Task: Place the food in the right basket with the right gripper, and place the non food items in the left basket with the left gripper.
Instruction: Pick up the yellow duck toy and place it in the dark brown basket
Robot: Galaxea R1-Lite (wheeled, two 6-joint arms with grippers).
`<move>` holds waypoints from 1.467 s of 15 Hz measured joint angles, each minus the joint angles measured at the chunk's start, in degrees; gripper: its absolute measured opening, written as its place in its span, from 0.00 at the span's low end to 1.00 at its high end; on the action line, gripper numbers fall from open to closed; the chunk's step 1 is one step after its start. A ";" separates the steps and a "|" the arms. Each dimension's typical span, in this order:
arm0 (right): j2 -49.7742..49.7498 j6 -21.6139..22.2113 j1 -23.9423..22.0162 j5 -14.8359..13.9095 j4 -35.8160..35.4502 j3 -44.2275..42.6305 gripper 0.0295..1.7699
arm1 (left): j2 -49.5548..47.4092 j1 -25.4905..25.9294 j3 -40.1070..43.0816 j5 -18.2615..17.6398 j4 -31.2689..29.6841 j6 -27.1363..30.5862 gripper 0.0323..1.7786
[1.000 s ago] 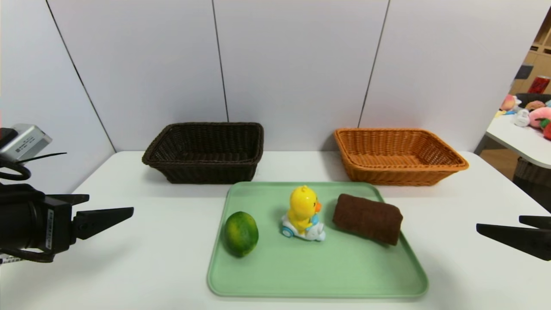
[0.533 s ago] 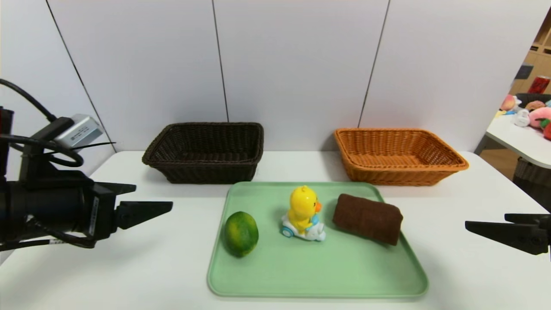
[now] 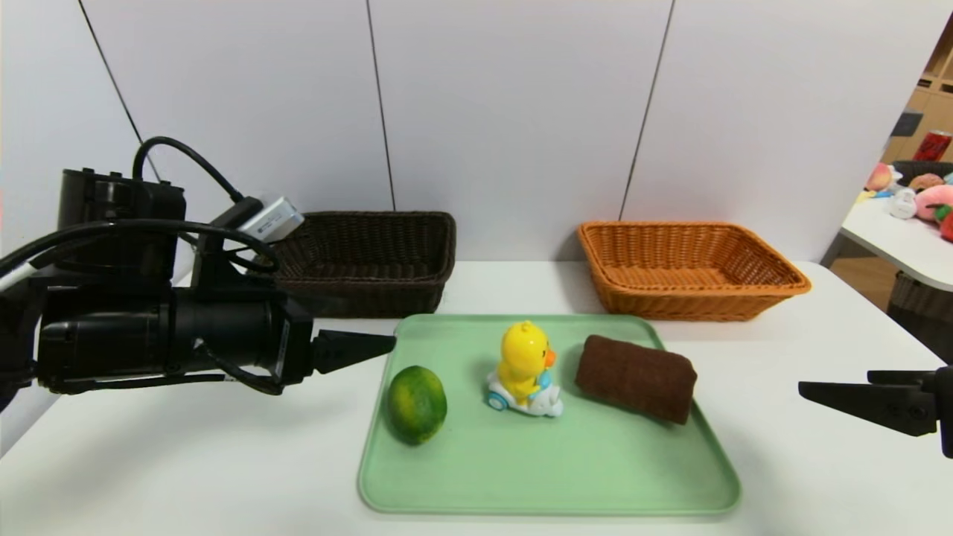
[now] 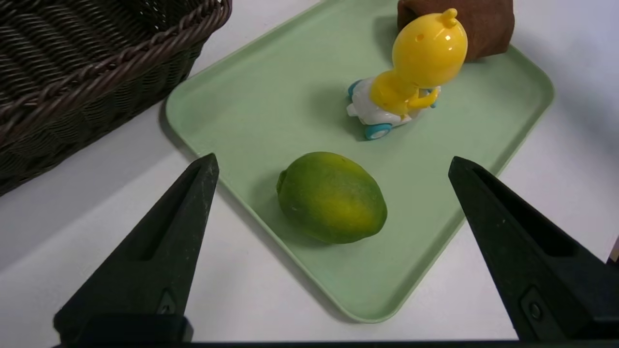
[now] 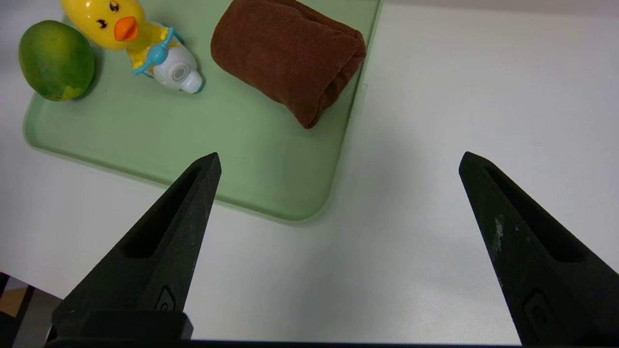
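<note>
Nothing has been sorted yet: the lime (image 3: 415, 404), duck toy (image 3: 523, 370) and brown towel (image 3: 635, 377) lie on the tray (image 3: 551, 476) at lower centre. Both baskets, dark (image 3: 372, 260) and orange (image 3: 689, 268), are seen empty. The left pincer (image 4: 331, 166) and right pincer (image 5: 338, 162) are open, nothing gripped.

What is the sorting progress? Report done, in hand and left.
Done: nothing; the dark basket and orange basket show no items. In hand: nothing; the left gripper is open near the lime, the right gripper open beside the tray. Left: lime, duck toy, brown towel.
</note>
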 joint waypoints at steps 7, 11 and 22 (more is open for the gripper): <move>0.28 -0.02 0.00 -0.06 -0.11 -0.16 0.96 | 0.74 -0.17 0.17 -0.18 0.34 1.96 0.95; 0.27 -0.17 0.28 0.09 -2.27 -0.44 0.96 | 0.11 -0.44 0.30 -0.13 0.59 1.77 0.95; 1.27 -0.09 2.73 0.66 -2.43 -0.63 0.96 | 2.18 -7.47 -3.17 -0.13 -0.44 1.95 0.95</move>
